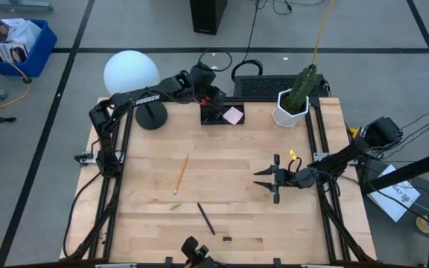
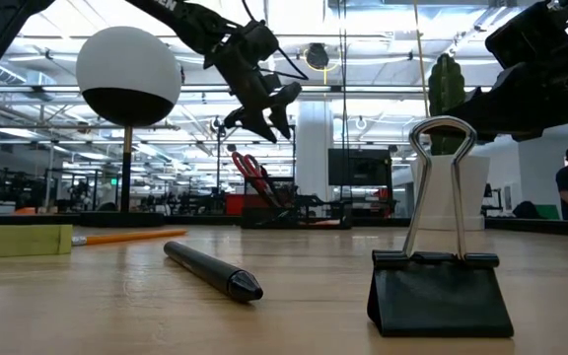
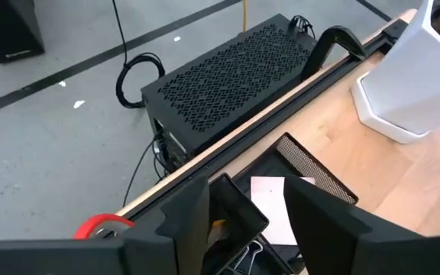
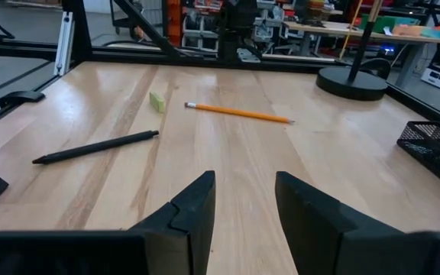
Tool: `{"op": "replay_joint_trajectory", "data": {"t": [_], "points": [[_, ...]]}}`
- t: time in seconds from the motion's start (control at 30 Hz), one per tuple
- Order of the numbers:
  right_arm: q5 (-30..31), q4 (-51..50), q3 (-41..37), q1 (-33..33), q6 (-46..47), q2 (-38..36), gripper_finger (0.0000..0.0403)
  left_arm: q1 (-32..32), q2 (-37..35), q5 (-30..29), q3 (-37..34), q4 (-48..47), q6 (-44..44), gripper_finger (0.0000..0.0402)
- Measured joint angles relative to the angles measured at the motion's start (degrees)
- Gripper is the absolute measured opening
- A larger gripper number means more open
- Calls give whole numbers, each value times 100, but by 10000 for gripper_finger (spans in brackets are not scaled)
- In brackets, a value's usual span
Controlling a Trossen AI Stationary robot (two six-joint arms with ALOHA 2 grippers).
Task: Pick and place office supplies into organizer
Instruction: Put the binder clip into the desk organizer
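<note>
Organizer [image 1: 218, 115] at upper centre of high view, on worktop [image 1: 229, 193] far edge, pink sticky pad [image 1: 234, 115] inside. Left end effector [image 1: 213, 95] hovering above it, fingers spread. Right end effector [image 1: 265, 179] at centre right, fingers spread, empty; pencil [image 1: 181, 173] and pen [image 1: 205, 219] lying left of it.
</note>
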Motion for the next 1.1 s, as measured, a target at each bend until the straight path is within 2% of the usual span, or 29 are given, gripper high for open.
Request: {"op": "replay_joint_trajectory", "data": {"t": [0.1,0.27,0.37,0.43,0.57,0.8,1.03,1.1], "points": [[-15,-10,0,0,1,0,130,-37,-53,329,0,-183,-72,184],[-32,-291,1,0,263,0,130,-283,-67,1501,2,-589,-310,177],[-38,-395,0,0,422,0,130,-620,-66,1699,-24,-679,-253,165],[-68,-383,2,0,596,0,130,-892,-63,1565,-76,-696,-186,156],[-635,-385,13,11,964,13,130,-1474,-187,1065,-125,-588,-140,142],[-676,-549,265,166,1165,540,130,-2776,-347,-116,-246,-101,173,119],[-864,-557,1147,694,1516,1642,130,-3555,-659,-170,-1345,1208,104,101],[-903,-560,1483,902,1486,1891,130,-3698,-870,-382,-1745,1609,-110,98]]}}
